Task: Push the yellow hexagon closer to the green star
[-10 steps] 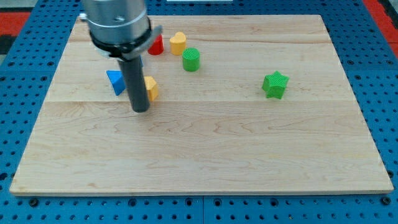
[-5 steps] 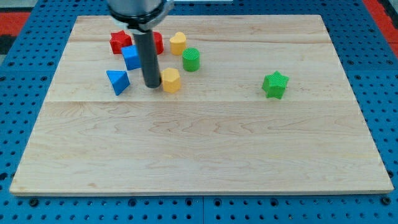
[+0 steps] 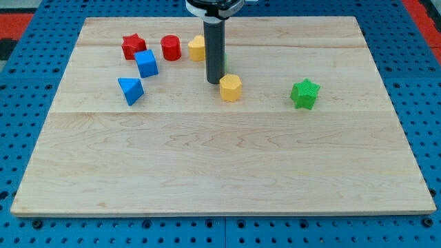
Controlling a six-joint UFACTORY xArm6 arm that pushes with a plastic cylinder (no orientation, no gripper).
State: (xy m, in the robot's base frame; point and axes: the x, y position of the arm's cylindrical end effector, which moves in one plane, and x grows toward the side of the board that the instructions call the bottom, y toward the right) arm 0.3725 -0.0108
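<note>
Where wooden board (image 3: pixel 227 158) lies on blue pegboard (image 3: pixel 427 83), my tip (image 3: pixel 213 82) touches yellow hexagon (image 3: pixel 230 88); no claw

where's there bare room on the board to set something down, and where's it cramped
Free: the whole wide strip below the blue triangular block, yellow hexagon and green star, down to the view's bottom edge; also the top right corner above the star. Crowded: top left, round the red star, blue cube, red cylinder and my tip.
</note>
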